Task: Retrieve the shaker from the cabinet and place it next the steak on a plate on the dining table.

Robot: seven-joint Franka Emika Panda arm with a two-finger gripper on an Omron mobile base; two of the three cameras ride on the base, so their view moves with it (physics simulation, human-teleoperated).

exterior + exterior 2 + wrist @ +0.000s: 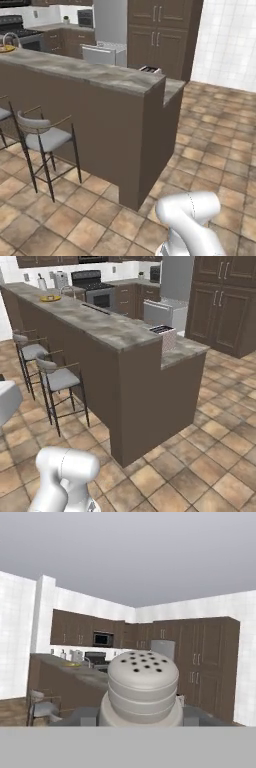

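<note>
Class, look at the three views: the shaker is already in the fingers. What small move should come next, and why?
Probably drive along the dining table toward the yellow plate. The shaker sits gripped in the hand view, while the plate lies at the table's far end, well beyond the arm, so the base likely has to close that gap first.

From my right base cam I've got the dining table [95, 323] running away from me, marbled grey-brown top with dark brown sides. Way down at its far end sits the plate [50, 299], yellow with an orange rim; whatever's on it is too small to make out. Two bar stools [59, 379] with grey seats are tucked along the near side. A toaster [164, 336] stands on the lower counter just behind the table's end. Stove [91, 287] and tall dark cabinets [225, 301] at the back, tiled floor [200, 456] all round.
</note>
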